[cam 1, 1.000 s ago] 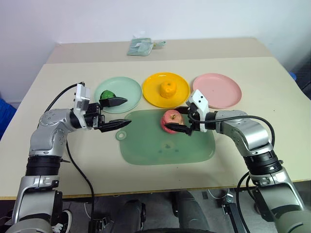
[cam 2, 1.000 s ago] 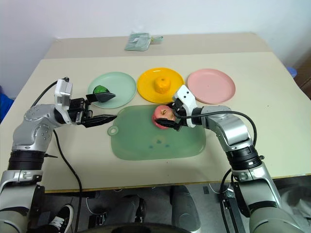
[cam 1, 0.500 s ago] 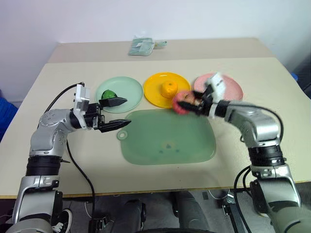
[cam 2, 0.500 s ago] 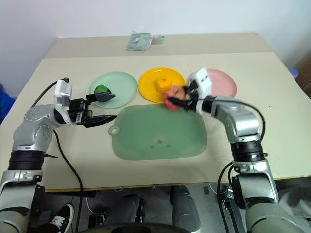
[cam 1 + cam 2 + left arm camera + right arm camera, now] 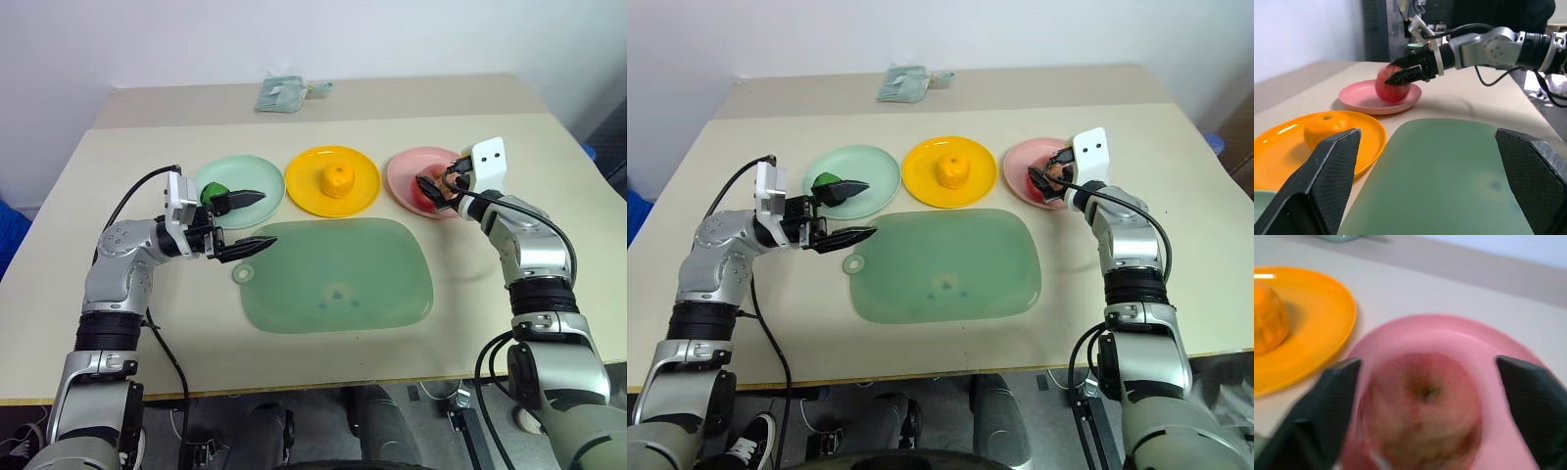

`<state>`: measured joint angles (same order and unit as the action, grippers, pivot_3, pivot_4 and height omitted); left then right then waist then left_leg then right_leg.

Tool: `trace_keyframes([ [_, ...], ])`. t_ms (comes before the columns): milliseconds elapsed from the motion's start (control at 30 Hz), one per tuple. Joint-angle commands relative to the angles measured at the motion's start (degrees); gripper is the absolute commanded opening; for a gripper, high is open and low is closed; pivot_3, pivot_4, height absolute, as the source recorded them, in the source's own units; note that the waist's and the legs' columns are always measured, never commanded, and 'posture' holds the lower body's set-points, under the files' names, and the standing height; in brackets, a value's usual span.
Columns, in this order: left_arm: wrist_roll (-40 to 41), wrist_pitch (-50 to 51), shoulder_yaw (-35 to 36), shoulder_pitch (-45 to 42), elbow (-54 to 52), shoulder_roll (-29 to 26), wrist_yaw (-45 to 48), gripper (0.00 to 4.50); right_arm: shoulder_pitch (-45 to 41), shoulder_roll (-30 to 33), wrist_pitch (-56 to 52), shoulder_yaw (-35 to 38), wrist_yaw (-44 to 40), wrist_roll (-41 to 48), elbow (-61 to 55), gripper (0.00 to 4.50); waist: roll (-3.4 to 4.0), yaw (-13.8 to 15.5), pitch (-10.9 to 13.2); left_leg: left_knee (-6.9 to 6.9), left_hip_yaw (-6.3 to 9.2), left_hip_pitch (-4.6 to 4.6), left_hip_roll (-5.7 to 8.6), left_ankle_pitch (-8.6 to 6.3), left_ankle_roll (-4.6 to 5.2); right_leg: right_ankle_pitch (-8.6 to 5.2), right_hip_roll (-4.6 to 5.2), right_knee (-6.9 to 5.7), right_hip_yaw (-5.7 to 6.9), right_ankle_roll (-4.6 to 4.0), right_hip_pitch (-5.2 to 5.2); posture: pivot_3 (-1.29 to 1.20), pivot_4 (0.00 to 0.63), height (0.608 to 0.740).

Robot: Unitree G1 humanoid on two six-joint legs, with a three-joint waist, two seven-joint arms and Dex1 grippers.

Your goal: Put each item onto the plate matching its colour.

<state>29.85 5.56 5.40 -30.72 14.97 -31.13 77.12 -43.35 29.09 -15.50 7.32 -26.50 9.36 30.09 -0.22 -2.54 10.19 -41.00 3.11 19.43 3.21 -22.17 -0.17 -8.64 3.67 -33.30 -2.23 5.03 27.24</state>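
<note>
The pink-red apple [image 5: 1393,88] sits on the pink plate [image 5: 404,168] at the back right. My right gripper [image 5: 428,190] is open around it, one finger on each side. An orange-yellow fruit [image 5: 339,178] rests on the yellow plate [image 5: 304,168] in the middle. The dark green fruit [image 5: 216,193] lies on the mint green plate [image 5: 250,171] at the back left. My left gripper [image 5: 266,218] is open and empty, pointing right above the near edge of that plate and the corner of the mat.
A large translucent green mat [image 5: 333,284] lies in front of the three plates with nothing on it. A small greenish pouch [image 5: 284,93] lies at the far edge of the table. Bare tabletop surrounds the mat on both sides.
My right gripper has carried the apple off the mat, away and to the right, onto the pink plate, and its fingers now stand spread. The left gripper has stayed in place.
</note>
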Motion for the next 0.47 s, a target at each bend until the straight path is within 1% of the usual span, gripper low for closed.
trace_keyframes([
  [33,0.28,-0.54,1.24,-0.67,-0.64,-1.37,0.51,4.5,-2.63,-1.15,1.5,3.58,-2.36,5.42,-6.55,4.39,0.0,0.03,0.0,0.0,0.01,0.0,0.0,0.0,0.0,0.0,0.0,0.0,0.0,0.0,0.0,0.0,0.15,0.74],
  [67,0.44,-0.3,1.37,-0.71,-0.51,-1.64,0.69,4.5,-2.73,-2.09,-1.2,5.08,-4.31,9.64,-9.58,4.39,0.0,0.04,0.0,0.0,0.02,0.0,0.0,0.0,0.0,0.0,-0.01,0.01,0.01,0.0,0.0,0.0,0.15,0.74],
  [100,0.64,-0.07,1.57,-0.9,-0.08,-2.02,1.0,4.5,-2.59,-2.75,-2.24,5.54,-5.61,11.8,-12.31,4.39,0.01,0.03,0.0,0.0,0.05,0.01,-0.01,0.0,0.0,0.0,-0.01,0.01,0.01,0.0,0.0,0.0,0.15,0.74],
  [133,0.6,-0.34,1.66,-1.08,0.37,-2.4,1.41,4.5,-1.42,-2.89,-3.33,4.82,-8.23,13.72,-16.42,4.39,0.01,0.04,0.0,0.01,0.05,0.01,-0.01,0.0,0.0,0.0,-0.02,0.0,0.01,0.0,0.01,0.0,0.15,0.74],
  [233,0.73,-0.3,1.94,-1.8,2.09,-3.31,2.7,4.5,3.64,-1.9,-10.97,1.93,-15.9,21.23,-29.38,4.39,0.01,0.08,0.0,0.01,0.08,0.02,-0.02,0.0,0.0,0.0,-0.02,0.0,0.04,0.0,0.02,0.0,0.15,0.74],
  [267,0.55,-0.59,1.92,-2.01,2.74,-3.52,3.09,4.5,6.02,-1.05,-11.05,0.48,-17.87,21.49,-33.61,4.39,0.0,0.29,0.0,0.01,0.11,0.02,-0.02,0.0,0.0,0.0,-0.03,0.01,0.07,0.0,0.01,0.0,0.15,0.74],
  [333,0.41,-0.51,1.74,-2.09,2.5,-3.34,2.87,4.5,14.2,4.24,-13.45,-3.55,-24.36,22.23,-42.82,4.39,0.0,0.91,0.0,0.0,0.19,0.04,-0.01,-0.01,0.02,0.0,0.0,0.05,0.15,0.0,-0.05,0.0,0.15,0.74],
  [400,0.39,-0.01,1.42,-2.27,1.51,-3.13,2.44,4.5,19.5,7.56,-14.57,-5.82,-26.78,21.96,-47.64,4.39,-0.01,1.7,-0.01,-0.06,0.17,0.03,0.03,-0.07,0.12,-0.01,0.01,0.1,0.17,0.0,-0.12,0.0,0.15,0.74],
  [467,0.5,0.57,1.15,-2.57,0.64,-3.01,2.12,4.5,22.12,9.29,-16.44,-6.54,-27.42,22.94,-50.23,4.39,-0.01,1.78,0.0,-0.18,0.1,0.04,0.07,-0.1,0.17,-0.01,0.05,0.09,0.14,0.0,-0.15,0.0,0.15,0.74],
])
